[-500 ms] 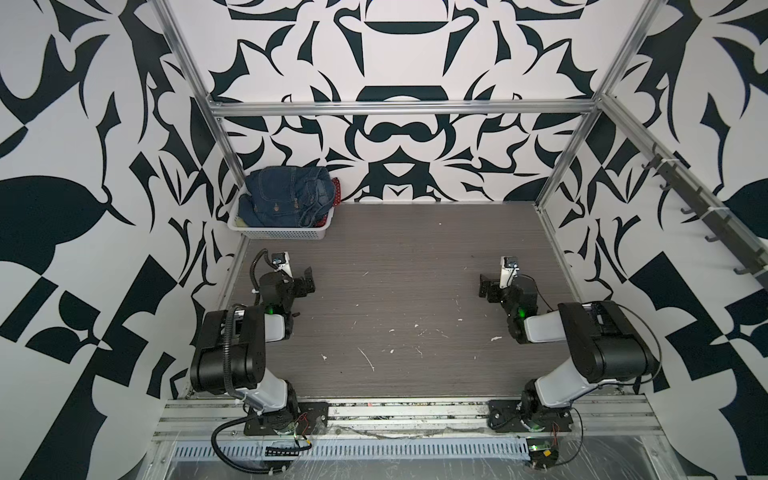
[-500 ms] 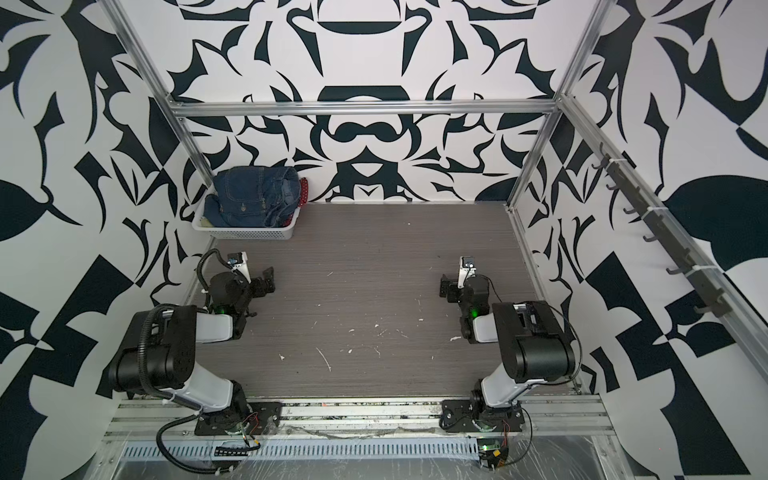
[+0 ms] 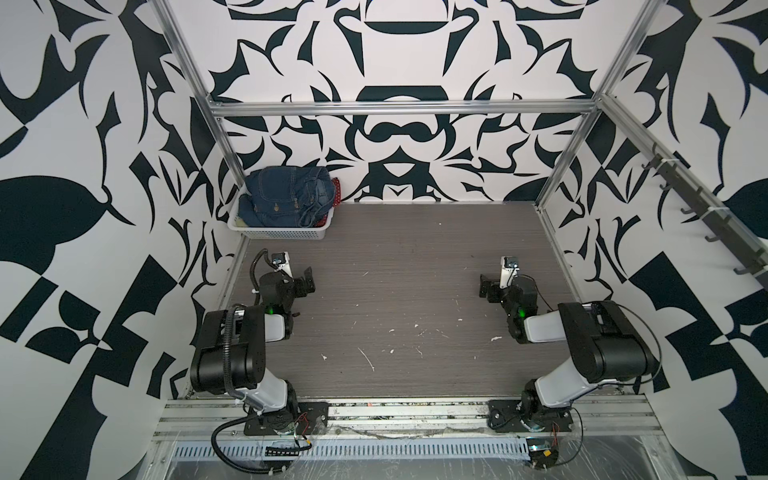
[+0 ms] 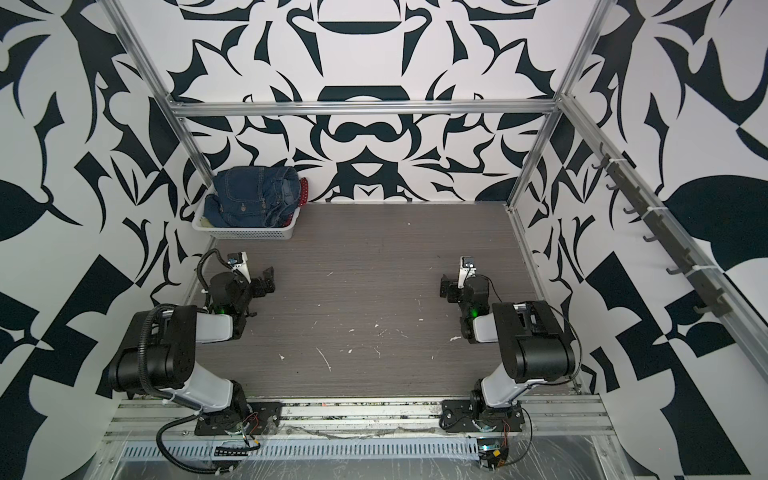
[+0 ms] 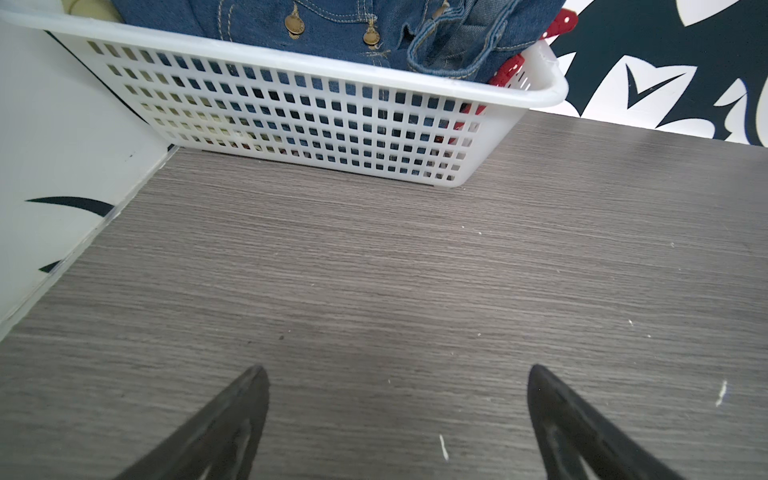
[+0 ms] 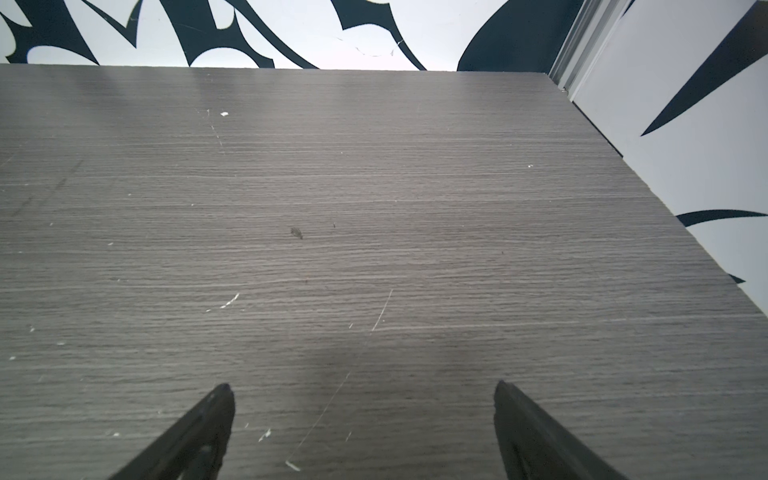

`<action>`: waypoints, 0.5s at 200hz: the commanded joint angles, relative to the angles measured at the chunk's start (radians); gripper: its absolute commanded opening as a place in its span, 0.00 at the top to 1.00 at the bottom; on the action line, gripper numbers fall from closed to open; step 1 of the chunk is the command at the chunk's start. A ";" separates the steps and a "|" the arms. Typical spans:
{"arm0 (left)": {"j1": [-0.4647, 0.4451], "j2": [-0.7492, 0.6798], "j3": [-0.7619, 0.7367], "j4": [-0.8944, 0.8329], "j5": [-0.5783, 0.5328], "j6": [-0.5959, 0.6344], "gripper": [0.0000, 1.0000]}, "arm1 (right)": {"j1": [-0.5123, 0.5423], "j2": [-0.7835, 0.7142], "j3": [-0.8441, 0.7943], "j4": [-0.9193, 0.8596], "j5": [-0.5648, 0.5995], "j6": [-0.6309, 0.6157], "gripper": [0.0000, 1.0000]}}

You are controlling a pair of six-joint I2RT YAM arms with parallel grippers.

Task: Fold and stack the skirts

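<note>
The skirts lie heaped in a white perforated basket (image 3: 282, 233) (image 4: 245, 233) (image 5: 291, 116) at the far left corner of the table. The dark blue denim skirt (image 3: 286, 195) (image 4: 253, 193) (image 5: 332, 16) is on top, brass buttons showing. The red polka-dot skirt (image 3: 336, 193) (image 4: 304, 193) (image 5: 509, 72) peeks out at its right edge. A sliver of pale olive cloth (image 5: 85, 7) shows at the basket's left corner. My left gripper (image 3: 307, 282) (image 4: 268, 280) (image 5: 397, 370) hovers open just in front of the basket. My right gripper (image 3: 486, 286) (image 4: 446, 286) (image 6: 361, 388) is open over bare table at the right.
The grey wood-grain table (image 3: 407, 299) (image 4: 365, 299) is walled on three sides by black-and-white patterned panels with an aluminium frame. A rail of hooks (image 3: 702, 208) runs along the right wall. Both arm bases sit on the front rail.
</note>
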 commanded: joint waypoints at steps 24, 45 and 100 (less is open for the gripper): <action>0.003 -0.006 0.007 -0.007 0.008 -0.010 0.01 | 0.005 -0.020 0.021 0.016 0.001 -0.002 0.00; 0.003 -0.005 0.006 -0.003 -0.035 -0.025 0.01 | 0.005 -0.019 0.021 0.021 -0.006 -0.004 0.00; -0.072 -0.261 0.074 -0.289 -0.227 -0.025 0.01 | 0.009 -0.327 0.013 -0.197 0.185 0.062 0.02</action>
